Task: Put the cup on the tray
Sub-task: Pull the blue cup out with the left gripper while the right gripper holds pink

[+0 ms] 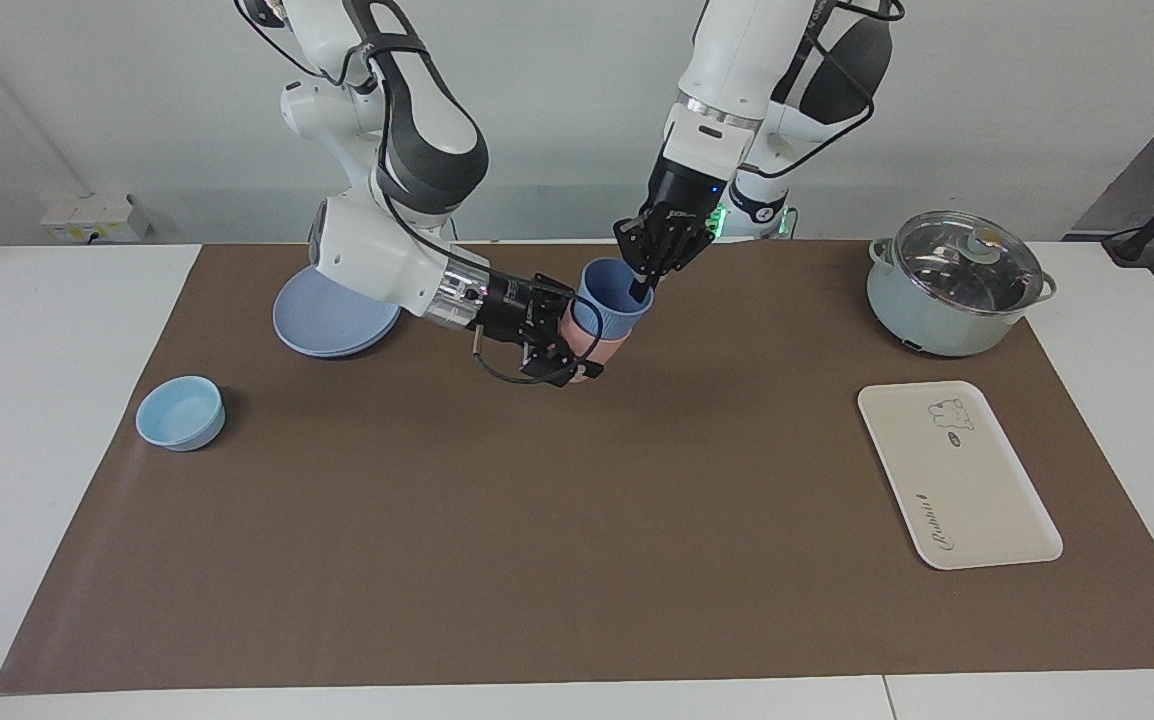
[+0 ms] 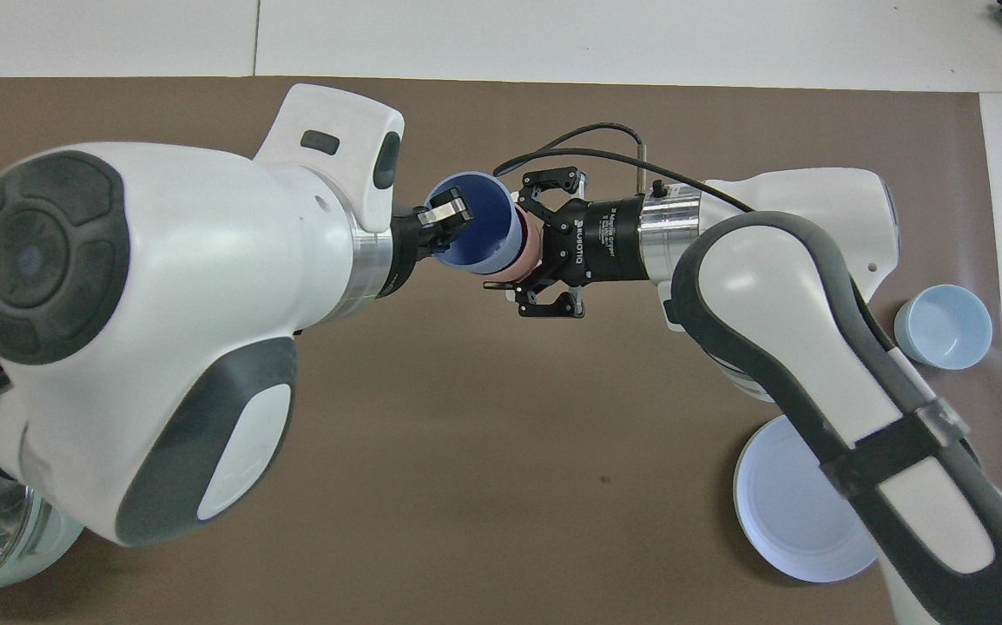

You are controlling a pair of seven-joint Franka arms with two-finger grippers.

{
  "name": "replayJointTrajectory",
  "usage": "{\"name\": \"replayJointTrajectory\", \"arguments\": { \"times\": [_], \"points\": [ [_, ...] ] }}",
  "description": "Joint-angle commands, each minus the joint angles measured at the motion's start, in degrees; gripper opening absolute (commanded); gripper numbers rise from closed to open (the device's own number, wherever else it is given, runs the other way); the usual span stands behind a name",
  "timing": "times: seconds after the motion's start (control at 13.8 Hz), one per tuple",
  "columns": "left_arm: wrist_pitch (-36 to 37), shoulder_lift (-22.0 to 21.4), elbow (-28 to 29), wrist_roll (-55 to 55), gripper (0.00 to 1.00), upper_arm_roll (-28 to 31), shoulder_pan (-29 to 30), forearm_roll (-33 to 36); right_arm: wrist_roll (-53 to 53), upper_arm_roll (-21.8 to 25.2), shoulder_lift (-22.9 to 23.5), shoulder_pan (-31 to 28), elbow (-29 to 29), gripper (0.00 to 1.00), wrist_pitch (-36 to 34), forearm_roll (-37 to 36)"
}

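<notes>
**Blue cup pinched at the rim, ready to be pulled from the pink cup**

The step in hand is separating the two nested cups. The right gripper (image 1: 577,352) holds the pink cup (image 1: 599,345) by its side, fingers clamped on it, and keeps it tilted in the air above the brown mat (image 1: 537,520), toward the robots' end of the table. The blue cup (image 1: 612,305) sits inside the pink one, its mouth turned up toward the left arm. The left gripper (image 1: 640,290) comes down from above with one finger inside the blue cup and the other outside, pressed together on the rim wall.

The tray (image 1: 957,475) lies flat on the mat toward the left arm's end of the table, well apart from the cups, with nothing on it.

The next move, as I judge it, calls for the left gripper to draw the blue cup out along the tilt of the pink one while the right gripper holds firm, then carry it over the tray and set it down upright. A thin rim pinch could slip if the cups stick.

The blue cup is a small periwinkle tumbler with faint ribs down its sides, no handle, and a darker blue inside. About its lower half is hidden in the pink cup.
</notes>
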State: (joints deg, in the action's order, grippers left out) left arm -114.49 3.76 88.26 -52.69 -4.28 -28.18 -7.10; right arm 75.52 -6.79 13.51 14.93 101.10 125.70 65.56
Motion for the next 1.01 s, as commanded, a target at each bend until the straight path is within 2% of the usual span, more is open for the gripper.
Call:
{"name": "replayJointTrajectory", "arguments": {
  "times": [0.0, 0.22, 0.43, 0.65, 0.79, 0.94],
  "points": [
    [9.61, -0.41, -4.94, -0.48, 0.00, 1.03, 1.53, 1.30, 1.47, 0.11, -0.68, -1.57, -0.47, 0.00, 0.43, 0.62],
    [13.75, -0.94, -7.93, 0.04, 0.00, 1.12, 4.61, 1.12, 1.12, 0.11, -0.68, -3.76, -0.38, 0.00, -0.45, 1.41],
    [14.03, -2.78, -6.97, 7.05, 0.00, 1.12, 9.96, 0.59, 0.94, 0.11, -1.03, -6.74, 0.67, 0.00, -0.71, 4.21],
    [12.71, -6.11, -0.05, 21.25, 0.00, 1.56, 19.18, -1.86, -1.33, 0.11, -1.03, -12.71, 1.73, 0.00, -5.88, 8.25],
    [7.73, -7.88, 6.62, 30.50, 0.00, 1.73, 25.34, -2.57, -5.45, 0.11, -0.68, -17.10, 3.12, 0.00, -10.36, 9.58],
    [3.50, -6.49, 9.55, 37.89, 0.00, 1.91, 29.56, -2.57, -10.90, 0.11, 0.98, -21.67, 3.57, 0.00, -15.11, 10.46]
  ]
}}
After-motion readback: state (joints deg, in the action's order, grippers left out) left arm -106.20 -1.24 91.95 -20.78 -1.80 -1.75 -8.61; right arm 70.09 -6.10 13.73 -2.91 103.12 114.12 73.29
